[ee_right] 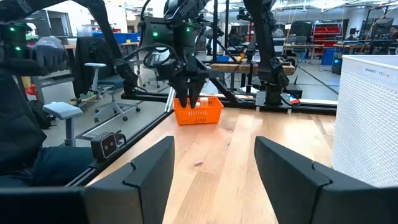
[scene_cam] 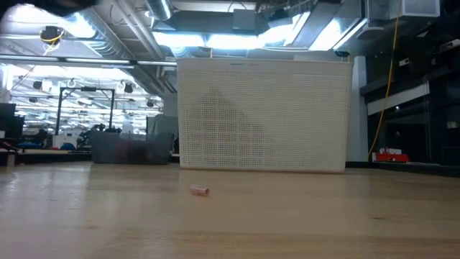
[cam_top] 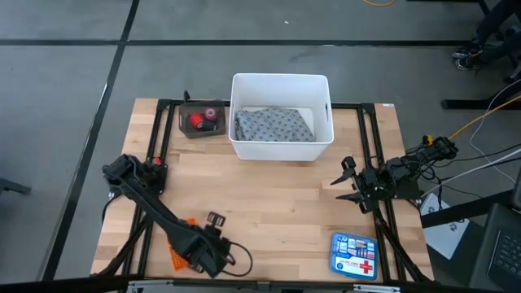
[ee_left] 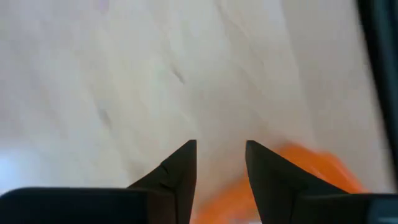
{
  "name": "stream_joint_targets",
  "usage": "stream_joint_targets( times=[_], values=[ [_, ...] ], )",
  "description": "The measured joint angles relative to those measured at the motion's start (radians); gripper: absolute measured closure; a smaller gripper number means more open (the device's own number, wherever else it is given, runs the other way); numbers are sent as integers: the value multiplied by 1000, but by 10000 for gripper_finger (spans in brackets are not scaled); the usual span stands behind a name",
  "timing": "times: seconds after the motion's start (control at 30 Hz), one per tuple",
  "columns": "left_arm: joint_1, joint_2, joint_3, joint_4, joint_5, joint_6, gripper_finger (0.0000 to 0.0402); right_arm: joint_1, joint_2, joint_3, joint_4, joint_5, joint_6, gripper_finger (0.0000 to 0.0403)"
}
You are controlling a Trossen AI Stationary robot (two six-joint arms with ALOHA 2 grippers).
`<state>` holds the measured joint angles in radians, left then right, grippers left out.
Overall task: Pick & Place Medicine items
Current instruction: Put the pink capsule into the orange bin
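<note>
Left gripper (cam_top: 198, 254), fingers parted and empty, hovers over the orange basket (cam_top: 181, 248), while the small pink piece (scene_cam: 199, 189) lies mid-table, nearer it than the open right gripper (cam_top: 348, 181).

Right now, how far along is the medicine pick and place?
Done: the grey dotted cloth lies in the white bin. In hand: the left gripper, open, hovers over the orange basket; nothing visibly held. Left: red and pink pieces in the small tray, a small pink piece mid-table. The right gripper waits open.

orange basket (ee_left: 314, 163) blurred, claw-hidden
</note>
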<state>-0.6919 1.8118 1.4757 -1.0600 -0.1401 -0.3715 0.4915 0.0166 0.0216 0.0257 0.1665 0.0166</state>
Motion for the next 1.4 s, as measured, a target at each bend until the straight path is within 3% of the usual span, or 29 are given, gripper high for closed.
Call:
stream_joint_targets(
  times=[0.17,0.53,0.9,1.4],
  values=[
    [70,0,0,112,-68,164,281,0,0,0,0,0,0,179],
    [233,46,2,339,-56,489,314,0,0,0,0,0,0,179],
    [328,172,1,402,103,575,331,0,0,0,0,-2,0,179],
    [362,194,1,441,119,619,331,0,0,0,0,-1,0,179]
  ],
)
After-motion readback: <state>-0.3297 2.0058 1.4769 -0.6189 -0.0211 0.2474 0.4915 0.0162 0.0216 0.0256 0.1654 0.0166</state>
